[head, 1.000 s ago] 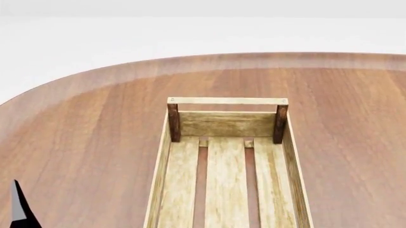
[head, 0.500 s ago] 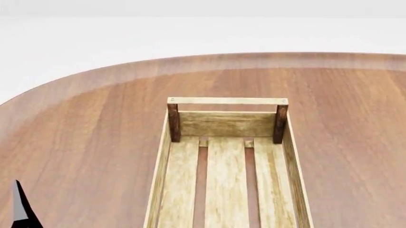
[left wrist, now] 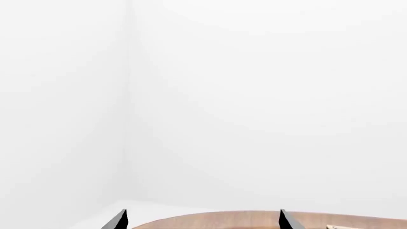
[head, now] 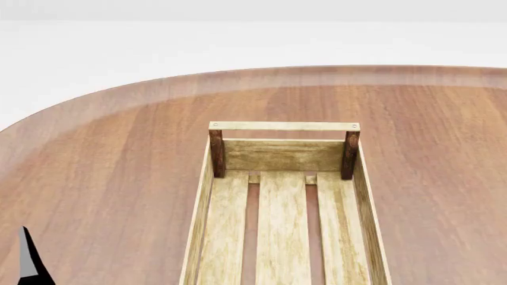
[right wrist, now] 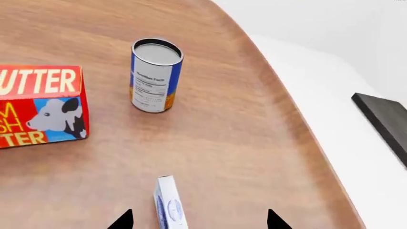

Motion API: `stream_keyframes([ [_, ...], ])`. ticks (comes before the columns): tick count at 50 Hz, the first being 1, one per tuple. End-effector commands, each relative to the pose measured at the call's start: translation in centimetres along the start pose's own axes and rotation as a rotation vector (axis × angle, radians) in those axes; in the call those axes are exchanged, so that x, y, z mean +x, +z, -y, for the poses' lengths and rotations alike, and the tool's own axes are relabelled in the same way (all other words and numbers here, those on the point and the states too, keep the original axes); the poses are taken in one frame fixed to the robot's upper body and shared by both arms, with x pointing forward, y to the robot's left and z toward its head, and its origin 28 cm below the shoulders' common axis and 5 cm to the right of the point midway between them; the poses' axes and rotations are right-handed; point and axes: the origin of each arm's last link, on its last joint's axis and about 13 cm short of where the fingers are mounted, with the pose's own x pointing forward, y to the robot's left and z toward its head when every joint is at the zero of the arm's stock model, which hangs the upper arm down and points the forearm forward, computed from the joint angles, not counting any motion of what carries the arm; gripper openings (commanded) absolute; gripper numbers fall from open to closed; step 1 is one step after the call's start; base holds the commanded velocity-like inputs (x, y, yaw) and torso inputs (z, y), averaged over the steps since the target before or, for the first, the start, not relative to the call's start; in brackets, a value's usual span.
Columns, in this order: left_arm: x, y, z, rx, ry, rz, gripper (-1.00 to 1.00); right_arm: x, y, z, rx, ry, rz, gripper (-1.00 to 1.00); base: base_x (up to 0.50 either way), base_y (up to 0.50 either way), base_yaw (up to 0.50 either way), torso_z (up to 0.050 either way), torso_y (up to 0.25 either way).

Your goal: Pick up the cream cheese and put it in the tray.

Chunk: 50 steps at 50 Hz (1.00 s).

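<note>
The cream cheese (right wrist: 168, 206) is a small white box with a blue oval logo. It stands on its narrow edge on the wooden table, in the right wrist view. My right gripper (right wrist: 198, 222) is open, and the box sits between its two dark fingertips (right wrist: 125, 221), nearer that one and touching neither. The tray (head: 284, 126), a long light-wood slatted crate with dark corner posts, lies empty at the centre of the head view. My left gripper (left wrist: 202, 223) is open and empty, facing the white wall above the table edge. One of its fingertips (head: 28, 264) shows at the lower left of the head view.
A red-orange butter box (right wrist: 39, 107) and a blue-and-orange can (right wrist: 155, 75) stand upright beyond the cream cheese. The table's curved edge (right wrist: 299, 129) runs close by on one side, with a dark flat object (right wrist: 385, 119) on the floor past it.
The left fingertip in the head view has drifted slightly to the right and down. The tray has not moved.
</note>
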Motion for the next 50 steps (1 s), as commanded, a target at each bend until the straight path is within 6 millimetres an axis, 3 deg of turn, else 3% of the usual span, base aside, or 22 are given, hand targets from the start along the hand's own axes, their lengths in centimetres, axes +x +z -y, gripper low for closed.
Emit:
stream_keyframes([
  [1, -0.1, 0.0, 0.1, -0.001, -0.004, -0.003, 1.00, 0.2, -0.5, -0.7, -0.046, 0.028, -0.024, 1.00, 0.00, 0.00, 0.00, 0.000, 0.000],
  [21, 0.0, -0.1, 0.1, 0.001, -0.007, -0.009, 1.00, 2.2, -0.4, 0.2, 0.012, 0.262, -0.021, 1.00, 0.00, 0.00, 0.00, 0.000, 0.000],
  [36, 0.1, -0.3, 0.1, 0.000, -0.006, -0.014, 1.00, 2.6, 0.3, 1.4, 0.004, 0.263, 0.017, 1.00, 0.00, 0.00, 0.00, 0.000, 0.000],
  [50, 0.1, -0.3, 0.1, 0.003, -0.006, -0.015, 1.00, 3.8, -0.4, 1.7, -0.056, 0.241, -0.021, 1.00, 0.00, 0.00, 0.00, 0.000, 0.000],
])
